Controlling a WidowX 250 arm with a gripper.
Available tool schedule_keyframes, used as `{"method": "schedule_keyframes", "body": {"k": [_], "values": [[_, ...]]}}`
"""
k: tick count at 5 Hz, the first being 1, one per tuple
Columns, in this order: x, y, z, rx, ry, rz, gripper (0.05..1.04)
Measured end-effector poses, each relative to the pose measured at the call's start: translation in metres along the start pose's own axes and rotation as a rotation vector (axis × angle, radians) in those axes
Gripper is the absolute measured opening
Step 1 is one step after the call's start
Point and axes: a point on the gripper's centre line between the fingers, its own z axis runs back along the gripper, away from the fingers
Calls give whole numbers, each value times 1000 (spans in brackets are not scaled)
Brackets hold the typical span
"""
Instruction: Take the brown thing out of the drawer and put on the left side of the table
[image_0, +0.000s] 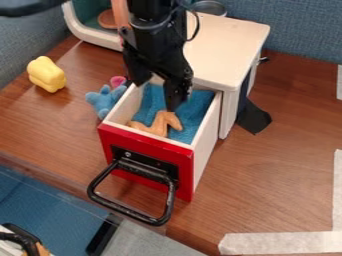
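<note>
My gripper (157, 91) hangs over the drawer, its fingers spread apart with nothing between them. One finger is near the drawer's back left corner, while the other reaches down inside, close above the brown thing (160, 125). That brown, branching piece lies on blue cloth (194, 111) in the drawer, toward the front. The drawer (206, 142) is pulled out, with a red front and a black handle. Whether the nearer fingertip touches the brown thing, I cannot tell.
A blue plush toy (104, 100) and a pink cup (117, 81) sit against the drawer's left side. Farther left is a yellow object (46, 74). The cream cabinet top (227, 47) rises behind. The wooden table (60, 132) ends at a front edge.
</note>
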Motion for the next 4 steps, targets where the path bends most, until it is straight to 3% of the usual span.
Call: {"method": "schedule_keyframes", "body": {"k": [4], "values": [[-14, 6, -17, -49, 56, -132, 999]]}}
